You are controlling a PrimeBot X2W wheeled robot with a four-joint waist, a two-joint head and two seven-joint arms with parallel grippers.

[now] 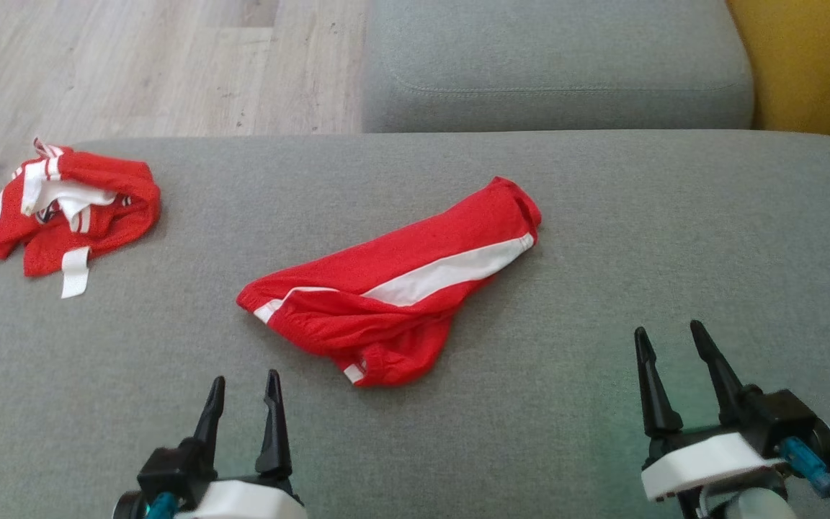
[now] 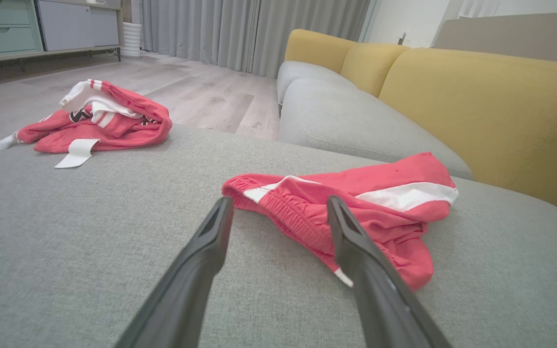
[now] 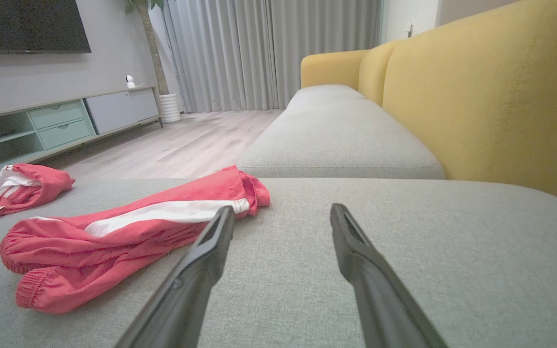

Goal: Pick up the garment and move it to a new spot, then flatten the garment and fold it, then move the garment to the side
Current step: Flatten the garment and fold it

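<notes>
On the head view I see the red fabric shorts (image 1: pixel 400 288) with a white side stripe lying crumpled in the middle of the grey fabric sofa cushion (image 1: pixel 674 238), and a bunched red-and-white garment (image 1: pixel 76 209) well apart at its left edge. My left gripper (image 1: pixel 246 377) and right gripper (image 1: pixel 668 328) both stand released and empty, clear of the shorts. On the left wrist view, the spread fingers point toward the elastic waistband. On the right wrist view, the shorts lie left of the parted fingers, the yellow sofa backrest (image 3: pixel 501 96) to the right
</notes>
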